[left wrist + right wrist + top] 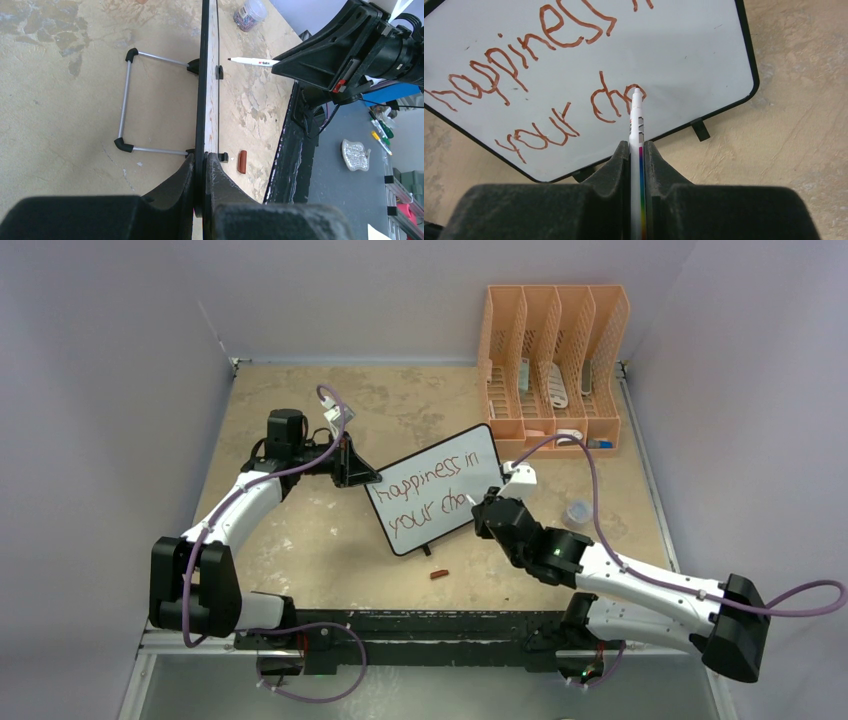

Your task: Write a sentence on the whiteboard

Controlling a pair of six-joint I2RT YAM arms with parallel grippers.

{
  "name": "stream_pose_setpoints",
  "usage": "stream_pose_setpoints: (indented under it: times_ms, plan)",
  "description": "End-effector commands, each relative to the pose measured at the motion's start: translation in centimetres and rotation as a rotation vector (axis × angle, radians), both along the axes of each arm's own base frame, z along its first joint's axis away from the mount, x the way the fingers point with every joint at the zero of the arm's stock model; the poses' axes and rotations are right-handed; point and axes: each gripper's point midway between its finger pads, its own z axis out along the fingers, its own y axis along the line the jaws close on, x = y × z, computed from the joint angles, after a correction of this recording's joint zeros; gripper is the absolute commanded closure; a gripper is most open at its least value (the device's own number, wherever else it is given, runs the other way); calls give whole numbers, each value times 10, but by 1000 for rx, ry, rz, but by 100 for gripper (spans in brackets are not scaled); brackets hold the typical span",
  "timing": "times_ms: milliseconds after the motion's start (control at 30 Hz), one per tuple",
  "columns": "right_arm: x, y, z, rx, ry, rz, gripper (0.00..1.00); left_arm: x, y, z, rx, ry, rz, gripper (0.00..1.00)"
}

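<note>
Right wrist cam: right gripper [637,150] pinching a white marker [636,120], tip on the sentence [432,478] at "cho", while left gripper [204,164] is clamped on the whiteboard [684,60] edge.

I see the whiteboard [704,55], white with a thin black frame and rounded corners, standing on its feet at mid-counter, leaning back and turned askew. The sentence [432,490], in red-brown marker, reads "happiness in" above "your cho".
</note>
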Motion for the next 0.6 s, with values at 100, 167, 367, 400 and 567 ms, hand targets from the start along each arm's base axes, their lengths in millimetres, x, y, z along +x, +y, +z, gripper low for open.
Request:
stream_pose_setpoints:
  times_ms: [100, 167, 367, 400, 567]
  plan:
    - [12, -13, 7, -9, -55, -65, 100, 14, 14, -25, 109, 11, 92, 100]
    - [13, -11, 8, 2, -60, -56, 100, 14, 14, -25, 109, 11, 92, 100]
    - [16, -6, 8, 15, -66, -41, 100, 14, 13, -26, 108, 15, 91, 100]
    - [16, -6, 8, 15, -65, -40, 100, 14, 13, -25, 108, 14, 90, 100]
    - [18, -4, 6, 15, -64, -33, 100, 14, 14, -25, 109, 13, 91, 100]
